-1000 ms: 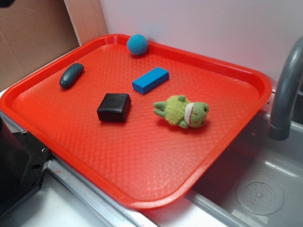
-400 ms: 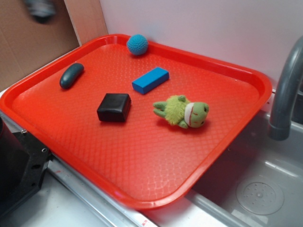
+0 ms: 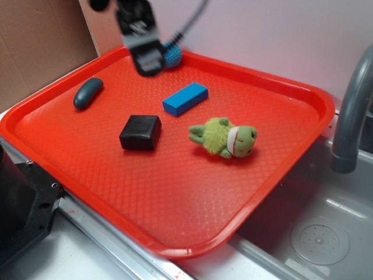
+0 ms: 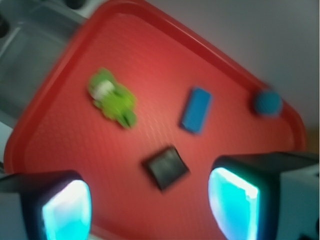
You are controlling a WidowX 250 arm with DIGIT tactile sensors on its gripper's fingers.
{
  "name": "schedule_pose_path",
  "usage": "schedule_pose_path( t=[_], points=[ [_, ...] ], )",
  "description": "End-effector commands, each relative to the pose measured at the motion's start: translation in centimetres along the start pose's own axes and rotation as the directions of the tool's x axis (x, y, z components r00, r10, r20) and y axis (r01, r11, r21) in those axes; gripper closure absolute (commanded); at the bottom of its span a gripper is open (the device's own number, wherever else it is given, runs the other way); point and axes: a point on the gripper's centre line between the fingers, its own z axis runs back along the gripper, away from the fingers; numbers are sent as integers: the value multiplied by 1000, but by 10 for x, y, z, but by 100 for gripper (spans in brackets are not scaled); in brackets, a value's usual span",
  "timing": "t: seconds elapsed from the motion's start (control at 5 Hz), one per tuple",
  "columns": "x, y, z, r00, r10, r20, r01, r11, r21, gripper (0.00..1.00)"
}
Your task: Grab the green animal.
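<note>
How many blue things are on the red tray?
2. The blue block lies mid-tray, behind the frog. The blue ball sits at the tray's back rim, partly hidden by the gripper.

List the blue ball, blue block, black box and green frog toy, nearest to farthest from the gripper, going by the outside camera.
1. Blue ball, right beside the gripper at the back rim.
2. Blue block, mid-tray.
3. Black box, further forward.
4. Green frog toy, toward the right.
</note>
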Motion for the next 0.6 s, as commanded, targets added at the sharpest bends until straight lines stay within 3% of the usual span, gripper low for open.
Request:
schedule_pose_path(
  t=[0.0, 0.2, 0.4],
  points=[
    [24, -5, -48, 991, -132, 8, 132, 989, -63, 0],
    [45, 7, -89, 984, -172, -42, 166, 980, -113, 0],
    [58, 5, -122, 972, -213, -98, 202, 972, -118, 0]
  ],
)
